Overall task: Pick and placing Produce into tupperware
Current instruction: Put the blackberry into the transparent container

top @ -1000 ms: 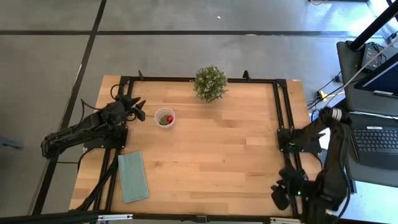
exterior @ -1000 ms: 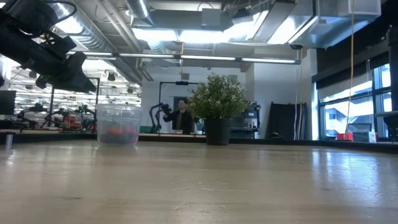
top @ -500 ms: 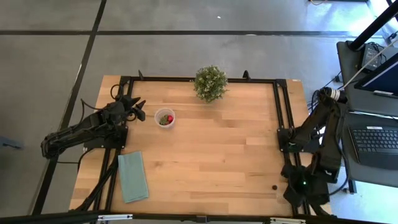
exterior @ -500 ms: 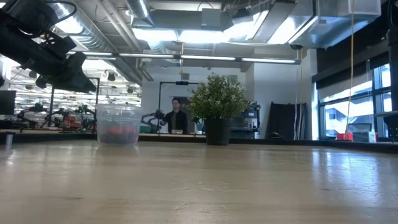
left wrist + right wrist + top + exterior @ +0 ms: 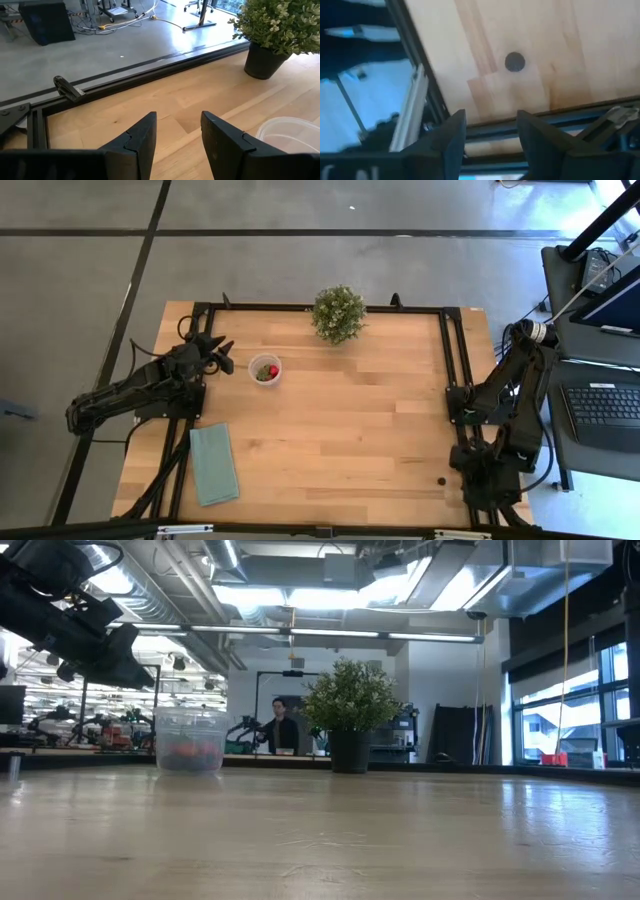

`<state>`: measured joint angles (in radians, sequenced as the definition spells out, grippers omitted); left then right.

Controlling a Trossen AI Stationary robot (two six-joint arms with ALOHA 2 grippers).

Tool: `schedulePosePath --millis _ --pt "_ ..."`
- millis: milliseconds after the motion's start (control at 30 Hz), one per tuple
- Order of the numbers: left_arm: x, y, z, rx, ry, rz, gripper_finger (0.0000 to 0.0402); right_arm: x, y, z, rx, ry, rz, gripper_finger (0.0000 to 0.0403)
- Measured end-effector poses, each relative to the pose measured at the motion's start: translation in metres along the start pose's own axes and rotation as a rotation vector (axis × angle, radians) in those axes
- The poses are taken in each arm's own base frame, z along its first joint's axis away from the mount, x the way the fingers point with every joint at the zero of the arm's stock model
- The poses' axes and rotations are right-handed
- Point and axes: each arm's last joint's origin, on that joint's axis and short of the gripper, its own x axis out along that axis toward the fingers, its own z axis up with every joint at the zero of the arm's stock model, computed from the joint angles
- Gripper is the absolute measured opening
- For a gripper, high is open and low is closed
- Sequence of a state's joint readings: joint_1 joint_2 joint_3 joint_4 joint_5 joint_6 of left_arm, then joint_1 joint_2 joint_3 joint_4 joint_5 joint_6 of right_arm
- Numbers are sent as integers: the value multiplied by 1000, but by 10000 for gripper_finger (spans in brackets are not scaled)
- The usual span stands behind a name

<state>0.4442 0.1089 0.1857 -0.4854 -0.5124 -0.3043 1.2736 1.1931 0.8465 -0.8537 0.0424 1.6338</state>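
The tupperware (image 5: 265,369), a small clear round cup, stands on the table's far left part and holds red and dark produce (image 5: 264,371); the low view shows the tupperware (image 5: 190,745) too. My left gripper (image 5: 177,135) hangs open just left of it, and the cup's rim (image 5: 290,131) lies beyond its fingers. One dark round berry (image 5: 441,479) lies on the wood near the near right corner. My right gripper (image 5: 487,132) points down beside that berry (image 5: 514,61), open, with nothing between its fingers; in the high view my right gripper (image 5: 472,470) is over the table's right rail.
A bushy potted plant (image 5: 338,313) stands at the far edge's middle. A teal cloth (image 5: 213,463) lies flat near the near left corner. A black frame rail (image 5: 452,380) runs around the tabletop. A laptop (image 5: 605,405) sits beyond the right edge. A person (image 5: 281,727) stands in the room behind.
My right arm has swung from the near right corner toward the table's right edge, dropping and rolling its wrist. The dark berry it covered now shows on the wood. The gap between its fingers is unchanged.
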Motion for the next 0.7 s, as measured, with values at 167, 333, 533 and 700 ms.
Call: schedulePosePath --millis 167,333,533,700 --pt "0 1 0 0 -10 33 145 0 -1 -1 -155 20 -11 179" --pt "0 2 0 0 -16 52 145 1 -1 1 -404 -9 -15 179" --pt "0 2 0 0 -16 53 145 1 -1 2 -492 -61 -30 179" --pt "0 2 0 0 -16 52 145 2 -5 3 -499 -69 -81 179"
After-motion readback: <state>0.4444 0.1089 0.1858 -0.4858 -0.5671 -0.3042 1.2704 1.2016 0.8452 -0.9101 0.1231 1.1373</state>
